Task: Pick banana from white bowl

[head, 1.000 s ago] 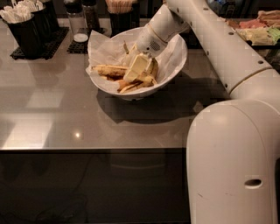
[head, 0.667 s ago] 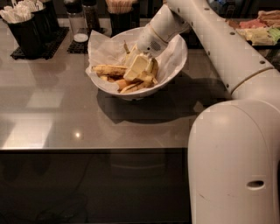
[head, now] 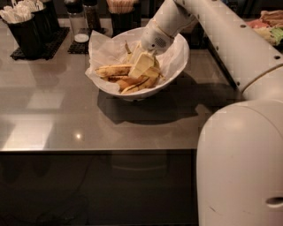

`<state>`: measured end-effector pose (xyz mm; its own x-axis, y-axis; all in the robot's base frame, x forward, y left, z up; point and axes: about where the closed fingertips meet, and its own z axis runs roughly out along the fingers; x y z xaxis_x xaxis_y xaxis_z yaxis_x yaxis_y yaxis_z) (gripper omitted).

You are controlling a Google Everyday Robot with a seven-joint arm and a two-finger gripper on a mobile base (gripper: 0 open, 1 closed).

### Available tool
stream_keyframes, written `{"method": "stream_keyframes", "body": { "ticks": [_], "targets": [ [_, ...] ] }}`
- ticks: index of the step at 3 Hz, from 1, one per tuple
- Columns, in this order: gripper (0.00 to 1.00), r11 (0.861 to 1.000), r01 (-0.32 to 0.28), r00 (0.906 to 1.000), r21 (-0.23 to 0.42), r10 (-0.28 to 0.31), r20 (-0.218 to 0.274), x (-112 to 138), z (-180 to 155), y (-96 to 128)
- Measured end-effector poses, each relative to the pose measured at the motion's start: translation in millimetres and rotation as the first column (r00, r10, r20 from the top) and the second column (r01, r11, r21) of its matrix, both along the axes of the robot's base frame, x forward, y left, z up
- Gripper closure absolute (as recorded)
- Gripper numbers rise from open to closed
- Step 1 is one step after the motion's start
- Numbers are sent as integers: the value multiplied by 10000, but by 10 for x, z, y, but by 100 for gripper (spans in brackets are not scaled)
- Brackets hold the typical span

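The white bowl (head: 177, 66) stands on the grey counter, lined with crumpled white paper. Several bananas lie in it. The longest one, the banana (head: 112, 70), lies at the left of the pile, dull yellow with brown-black mottling. Shorter yellow-orange bananas (head: 137, 83) lie in front of it. My gripper (head: 142, 66) reaches down into the bowl from the upper right, its pale fingers among the bananas just right of the long banana's end. The arm hides the back right of the bowl.
Black caddies with white utensils (head: 26, 24) stand at the back left. Shakers (head: 82, 20) and a cup of sticks (head: 121, 11) stand behind the bowl. Food packets (head: 269, 26) lie at the far right. My white arm (head: 241, 167) fills the lower right. The counter's front edge (head: 97, 151) runs across the middle.
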<state>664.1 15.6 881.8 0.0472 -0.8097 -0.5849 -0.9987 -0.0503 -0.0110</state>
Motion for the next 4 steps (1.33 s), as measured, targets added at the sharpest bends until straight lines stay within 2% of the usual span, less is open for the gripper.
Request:
{"method": "stream_keyframes", "body": {
  "ticks": [1,2,3,4],
  "targets": [
    [100,9972,27,9999,-749,-16,144,-312,316,-93],
    [100,9951,253,9995,-957,-235,193,-676,654,-199],
    [100,9952,815,9963,-545,-799,301,-1149,968,-340],
    [100,9890,1445,9882,324,-1459,464,-1683,1127,-523]
  ]
}}
